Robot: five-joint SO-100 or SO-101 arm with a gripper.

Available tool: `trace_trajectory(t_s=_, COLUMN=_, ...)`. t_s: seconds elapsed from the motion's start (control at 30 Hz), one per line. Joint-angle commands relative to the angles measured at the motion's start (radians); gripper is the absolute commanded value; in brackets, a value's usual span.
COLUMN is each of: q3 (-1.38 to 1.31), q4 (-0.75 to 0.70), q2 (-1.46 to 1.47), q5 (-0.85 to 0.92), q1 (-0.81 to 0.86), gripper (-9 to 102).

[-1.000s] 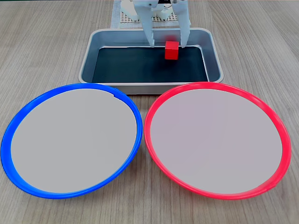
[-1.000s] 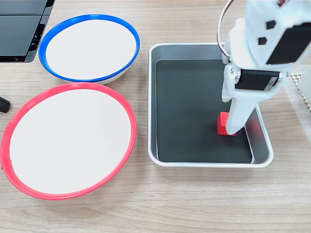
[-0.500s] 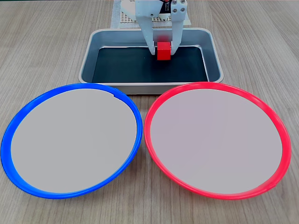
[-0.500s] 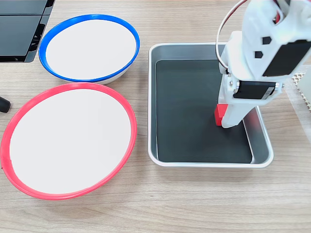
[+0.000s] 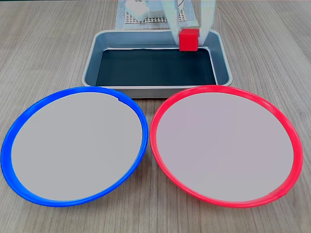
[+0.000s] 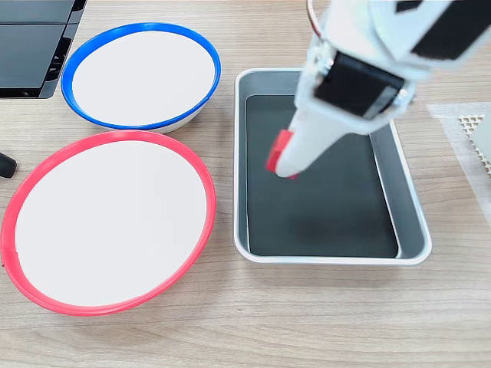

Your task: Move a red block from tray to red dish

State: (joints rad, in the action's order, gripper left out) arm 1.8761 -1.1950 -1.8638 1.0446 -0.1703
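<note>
Your white two-finger end effector point(image 5: 189, 39) is clamped on the small bright red cube point(image 5: 188, 40), one finger on each side of it, and the cube hangs clear of the black bottom of the rectangular silver-grey metal tray point(image 5: 92, 58). In a fixed view the cube sits in front of the tray's far wall, right of centre; both fingers are motion-blurred there, so their outlines are soft. In the other fixed view the white arm with its black motor housings point(image 6: 360, 80) slants down from the upper right, and the end effector point(image 6: 282, 157) carries the cube point(image 6: 277, 151) over the middle of the tray point(image 6: 330, 259), with only a sliver of red showing beside the near finger. The tray's black floor is bare beneath it. You have two large round shallow plates on the wood-grain tabletop point(image 5: 58, 29): the red-rimmed plate with a pale grey centre point(image 5: 154, 141) lies just in front of the tray's right half in a fixed view, and the blue-rimmed plate of the same form point(image 5: 6, 150) lies just beside it to the left, rims nearly touching. Both plates hold nothing. A white perforated mat point(image 5: 146, 19) lies behind the tray. In the other fixed view a dark flat panel point(image 6: 34, 46) occupies the top left corner, next to the blue-rimmed plate point(image 6: 73, 100); the red-rimmed plate point(image 6: 15, 268) lies left of the tray.
</note>
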Motion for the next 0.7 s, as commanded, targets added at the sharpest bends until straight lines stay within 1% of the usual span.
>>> trace_trajectory(t_s=0.0, q3=-0.29, q4=-0.012, q2=0.094, q5=-0.095, q1=0.0, gripper=0)
trace_trajectory(t_s=0.13, q3=-0.549, q4=-0.005, q2=0.311, q5=-0.143, q1=0.005, gripper=0)
trace_trajectory(t_s=0.2, q3=-0.618, q4=0.015, q2=0.408, q5=-0.144, q1=0.011, gripper=0)
trace_trajectory(t_s=0.3, q3=-0.657, q4=0.069, q2=0.529, q5=-0.124, q1=0.025, gripper=0)
trace_trajectory(t_s=0.43, q3=-0.629, q4=0.16, q2=0.657, q5=-0.058, q1=0.041, gripper=1)
trace_trajectory(t_s=0.5, q3=-0.632, q4=0.176, q2=0.698, q5=-0.029, q1=0.051, gripper=6)
trace_trajectory(t_s=0.53, q3=-0.641, q4=0.195, q2=0.716, q5=-0.018, q1=0.057, gripper=10)
trace_trajectory(t_s=0.67, q3=-0.646, q4=0.293, q2=0.73, q5=-0.029, q1=0.064, gripper=23)
